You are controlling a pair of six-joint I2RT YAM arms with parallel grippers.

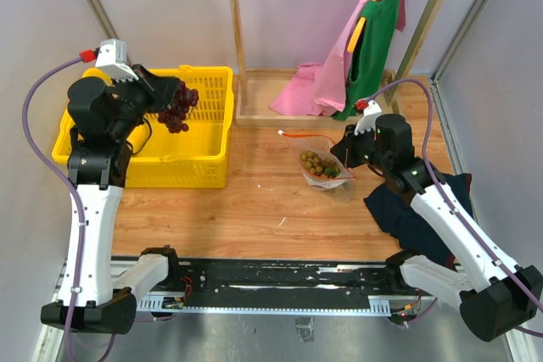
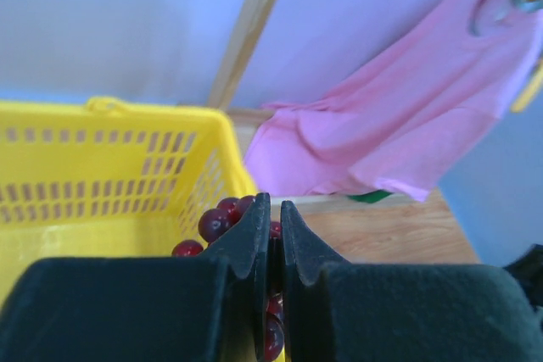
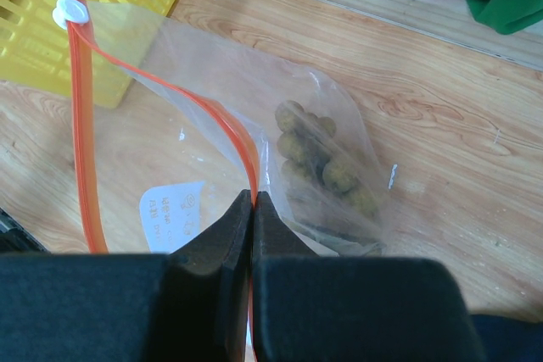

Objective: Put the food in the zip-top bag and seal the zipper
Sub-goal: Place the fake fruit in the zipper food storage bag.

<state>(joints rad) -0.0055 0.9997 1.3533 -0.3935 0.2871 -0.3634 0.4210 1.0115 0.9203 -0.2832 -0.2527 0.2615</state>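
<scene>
My left gripper [image 1: 170,95] is shut on the dark purple grape bunch [image 1: 177,108] and holds it in the air above the yellow basket [image 1: 208,82]; in the left wrist view the red-purple grapes [image 2: 214,223] show beside and between my fingers [image 2: 253,235]. The clear zip-top bag [image 1: 318,163] is held up over the wooden table with the green grape bunch [image 1: 317,163] inside. My right gripper [image 3: 254,201] is shut on the bag's red-orange zipper strip [image 3: 216,120] and holds the mouth open; the white slider [image 3: 64,13] sits at the far end. The green grapes [image 3: 327,163] show through the plastic.
The yellow basket [image 2: 93,175] stands at the far left. A wooden rack [image 1: 254,99] with pink [image 1: 327,82] and green [image 1: 377,31] garments hangs at the back. A dark blue cloth [image 1: 416,209] lies under my right arm.
</scene>
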